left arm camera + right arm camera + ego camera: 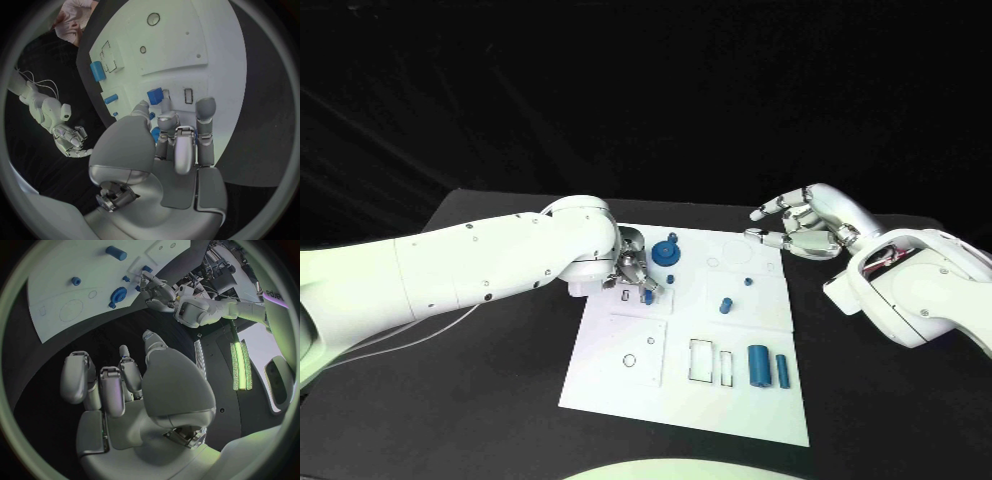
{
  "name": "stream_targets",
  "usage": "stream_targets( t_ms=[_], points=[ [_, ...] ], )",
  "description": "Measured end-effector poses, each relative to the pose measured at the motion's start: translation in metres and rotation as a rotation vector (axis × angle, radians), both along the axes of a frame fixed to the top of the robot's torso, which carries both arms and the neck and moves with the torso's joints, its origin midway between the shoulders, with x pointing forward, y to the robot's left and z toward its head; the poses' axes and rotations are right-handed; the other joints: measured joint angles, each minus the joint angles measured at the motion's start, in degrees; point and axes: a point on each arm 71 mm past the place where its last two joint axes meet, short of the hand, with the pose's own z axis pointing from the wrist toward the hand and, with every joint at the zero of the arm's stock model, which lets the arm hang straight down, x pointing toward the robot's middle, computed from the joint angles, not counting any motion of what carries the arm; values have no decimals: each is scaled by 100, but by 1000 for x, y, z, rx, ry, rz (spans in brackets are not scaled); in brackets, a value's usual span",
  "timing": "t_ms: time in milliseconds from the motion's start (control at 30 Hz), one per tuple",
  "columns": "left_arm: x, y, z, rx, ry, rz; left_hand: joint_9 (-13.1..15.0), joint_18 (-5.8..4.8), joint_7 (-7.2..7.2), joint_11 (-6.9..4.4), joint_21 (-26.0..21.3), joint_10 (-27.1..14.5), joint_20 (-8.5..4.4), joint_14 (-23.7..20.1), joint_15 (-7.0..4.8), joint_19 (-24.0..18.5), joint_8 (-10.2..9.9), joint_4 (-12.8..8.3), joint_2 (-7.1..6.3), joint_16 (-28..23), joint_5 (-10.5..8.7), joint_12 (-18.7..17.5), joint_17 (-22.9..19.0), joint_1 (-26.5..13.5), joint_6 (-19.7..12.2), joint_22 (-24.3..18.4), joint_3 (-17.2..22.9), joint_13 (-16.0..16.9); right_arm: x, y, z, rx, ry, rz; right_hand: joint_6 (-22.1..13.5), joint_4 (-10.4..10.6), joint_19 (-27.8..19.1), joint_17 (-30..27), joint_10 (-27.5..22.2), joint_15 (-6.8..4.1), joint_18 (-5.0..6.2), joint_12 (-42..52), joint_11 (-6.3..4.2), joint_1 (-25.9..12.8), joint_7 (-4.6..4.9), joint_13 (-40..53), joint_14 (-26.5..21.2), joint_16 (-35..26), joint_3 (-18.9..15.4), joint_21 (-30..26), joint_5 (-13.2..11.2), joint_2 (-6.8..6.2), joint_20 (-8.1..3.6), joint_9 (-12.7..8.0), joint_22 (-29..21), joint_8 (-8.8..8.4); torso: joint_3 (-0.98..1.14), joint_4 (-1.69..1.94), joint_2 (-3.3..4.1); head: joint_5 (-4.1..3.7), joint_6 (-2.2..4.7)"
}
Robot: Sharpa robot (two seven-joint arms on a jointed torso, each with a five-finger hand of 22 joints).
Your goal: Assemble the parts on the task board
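The white task board (678, 390) lies mid-table. My left hand (632, 272) reaches over its upper left corner and pinches a small blue block (648, 296) between thumb and fingertips (165, 102), low over the board beside a rectangular slot outline (188, 96). Just behind the hand stands a round blue knobbed part (666, 252). Small blue pieces (727, 305) are scattered mid-board. A blue cylinder (759, 365) and a thinner one (782, 371) rest lower right. Off the board's upper right edge, my right hand (805, 228) hovers with fingers loosely bent and nothing in it.
Two rectangular outlines (704, 360) and small circles (629, 359) mark the board's lower half. Black table (473, 400) surrounds the board. My left forearm (473, 265) crosses the table left of the board.
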Motion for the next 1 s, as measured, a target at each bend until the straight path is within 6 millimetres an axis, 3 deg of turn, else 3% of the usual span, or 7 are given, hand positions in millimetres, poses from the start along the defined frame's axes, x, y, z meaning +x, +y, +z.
stream_targets(
  t_ms=[400, 633, 733, 1000],
  points=[
    [0, 0, 0, -1, 7, -1, 71, 1, 0, -21, 103, -21, -1, 0, 0, -42, 23, -21, 203, 0, 0, 0, -1, 464, -42, 75, 322, 0, 0, 1, 0, -1, 2, 0, 0, 0, 0, 0, 0, 0, 0, 0, 0, 0, 0, 0, 0, 0, 0, -23, 0, 0, 0, 0, -1, 24, -6, -1, 1, 0, -7],
    [-1, 0, -1, 0, 13, -4, 83, 2, 0, -21, 112, -21, -1, 0, 0, -42, 23, -28, 188, 22, 0, -20, -1, 491, -42, 103, 329, 0, 1, 2, -1, -1, 3, 1, 0, 0, 0, 0, 0, 0, 0, 0, 0, 0, 0, 0, 0, 0, 0, -23, 0, 0, 0, 0, -1, 24, -6, 2, 1, 7, -13],
    [-1, 0, -1, 0, 16, -5, 95, 2, 0, -21, 135, -21, -1, 0, 0, -42, 46, 17, 50, 22, 0, -20, -2, 346, -42, 138, 270, 16, 1, 2, -1, -1, 4, 1, 0, 0, 0, 4, 0, 0, 0, 0, 0, 0, 0, 0, 0, 0, 0, -23, 0, 0, 0, 0, -1, 24, -6, 2, 1, 9, -14],
    [-1, 0, -1, 0, 22, -7, 115, 1, 0, 1, 199, 1, -1, 0, 0, -42, 46, 3, 7, 44, 0, -20, -2, 6, -41, 199, 89, 50, 1, 2, -1, -2, 5, 0, 0, 0, 0, 4, 0, 0, 0, 0, 0, 0, 0, 0, 0, 0, 0, -23, 0, 0, 0, 0, -2, 23, -4, 0, 1, 14, -9]
  ],
)
